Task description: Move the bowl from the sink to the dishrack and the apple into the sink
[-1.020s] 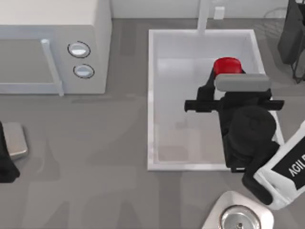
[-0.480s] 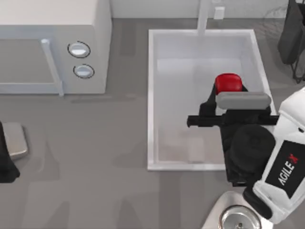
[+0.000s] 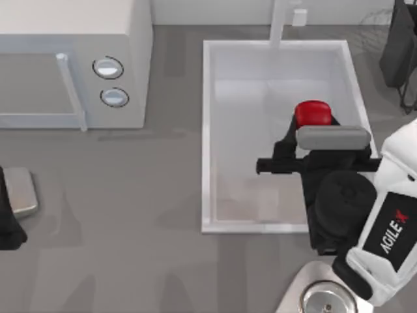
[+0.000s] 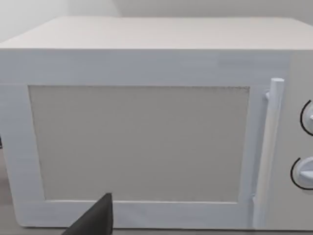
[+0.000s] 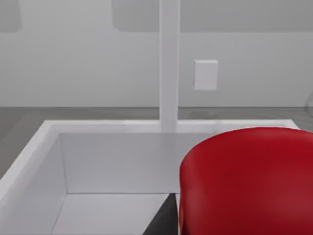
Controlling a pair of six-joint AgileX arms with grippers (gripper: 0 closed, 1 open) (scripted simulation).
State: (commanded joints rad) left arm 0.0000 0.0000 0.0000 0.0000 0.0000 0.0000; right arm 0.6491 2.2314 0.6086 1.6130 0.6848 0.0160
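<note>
Right gripper (image 3: 311, 130): held over the right half of the sink (image 3: 210, 130), above its middle stretch; the apple (image 3: 311, 114) is pinched at its tip, the red fruit jutting out on the far side of the wrist.

Apple: seen close in the right wrist view (image 5: 247, 181), large and near the lens, with the basin wall and the faucet (image 5: 169, 63) beyond it. It is judged to be carried above the basin, not yet resting on the floor (contact with the floor cannot be confirmed from above).

What has changed: a second ago the apple was held nearer the faucet end; it has since been drawn back toward the near end, and over the last half second almost nothing has moved. The travel appears finished, so a drop point seems to have been settled on.

Meaning for the task: the apple half is judged nearly done; lowering and release are what remain.

Bowl: no blue bowl is seen in the basin, whose visible floor is bare, so that half of the task looks already dealt with (the rack itself cannot be checked here).

Left arm: parked at the left edge of the table, its camera turned on the microwave (image 4: 146, 127); whether its fingers are spread or pressed together cannot be told.

Risk: a release from height could let the round fruit roll along the floor.
</note>
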